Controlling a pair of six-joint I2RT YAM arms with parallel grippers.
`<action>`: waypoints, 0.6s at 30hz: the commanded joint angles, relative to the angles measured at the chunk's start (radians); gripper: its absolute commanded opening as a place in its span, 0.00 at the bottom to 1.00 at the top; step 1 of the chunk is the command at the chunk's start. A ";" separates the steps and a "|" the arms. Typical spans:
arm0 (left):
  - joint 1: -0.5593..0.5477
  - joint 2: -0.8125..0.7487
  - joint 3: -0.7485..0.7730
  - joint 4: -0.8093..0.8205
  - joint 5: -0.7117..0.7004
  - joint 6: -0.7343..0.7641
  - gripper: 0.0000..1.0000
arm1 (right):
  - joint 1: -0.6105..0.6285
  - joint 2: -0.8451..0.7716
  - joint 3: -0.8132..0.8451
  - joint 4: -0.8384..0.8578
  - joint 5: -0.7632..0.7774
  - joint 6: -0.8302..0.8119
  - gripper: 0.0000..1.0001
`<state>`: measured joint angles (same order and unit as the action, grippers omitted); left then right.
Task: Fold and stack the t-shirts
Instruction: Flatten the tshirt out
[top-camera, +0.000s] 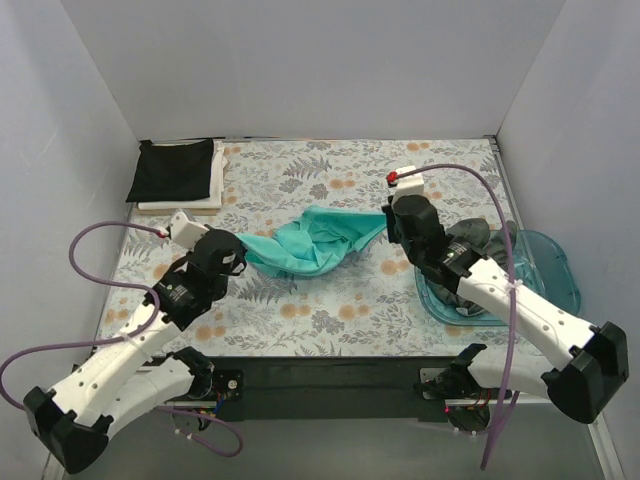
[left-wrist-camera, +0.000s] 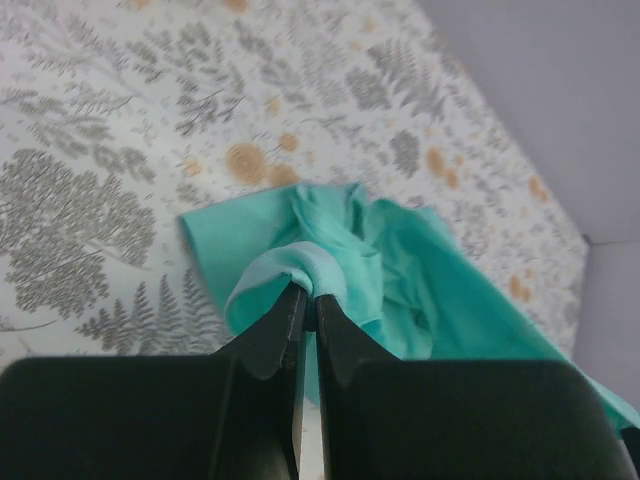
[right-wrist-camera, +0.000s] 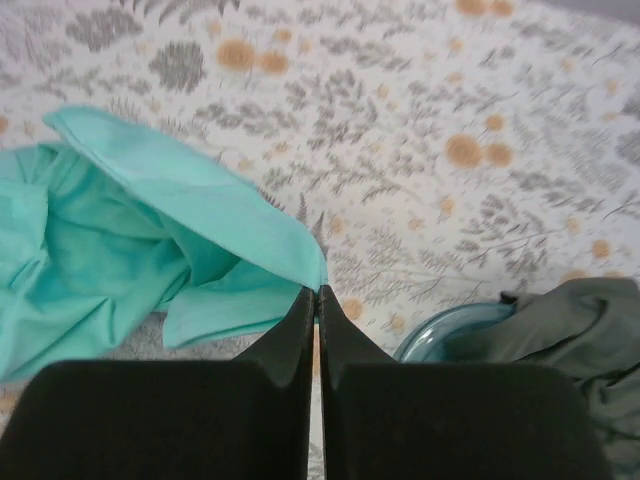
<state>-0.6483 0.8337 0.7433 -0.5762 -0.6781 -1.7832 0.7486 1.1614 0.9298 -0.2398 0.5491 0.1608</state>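
Observation:
A teal t-shirt (top-camera: 315, 240) hangs bunched between my two grippers over the middle of the table. My left gripper (top-camera: 240, 262) is shut on a fold at its left end (left-wrist-camera: 300, 275). My right gripper (top-camera: 388, 222) is shut on a corner of its right edge (right-wrist-camera: 316, 285). The shirt also fills the right wrist view's left side (right-wrist-camera: 120, 220). A folded black t-shirt (top-camera: 172, 170) lies on a folded white t-shirt (top-camera: 215, 190) at the back left. A dark grey t-shirt (top-camera: 470, 240) lies crumpled in the blue tray (top-camera: 545, 265); it shows in the right wrist view (right-wrist-camera: 570, 330).
The floral tablecloth (top-camera: 350, 300) covers the table. White walls close in the back and both sides. The translucent blue tray sits at the right, its rim in the right wrist view (right-wrist-camera: 440, 330). Purple cables loop off both arms.

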 joint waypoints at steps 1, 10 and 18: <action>0.001 -0.065 0.138 0.021 -0.095 0.086 0.00 | -0.009 -0.101 0.135 0.033 0.127 -0.110 0.01; 0.001 -0.159 0.405 0.093 -0.155 0.232 0.00 | -0.012 -0.235 0.403 0.054 0.132 -0.277 0.01; -0.001 -0.206 0.502 0.136 -0.262 0.354 0.00 | -0.014 -0.342 0.474 0.051 0.097 -0.331 0.01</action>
<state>-0.6483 0.6289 1.2079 -0.4511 -0.8440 -1.5066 0.7399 0.8520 1.3788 -0.2161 0.6506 -0.1303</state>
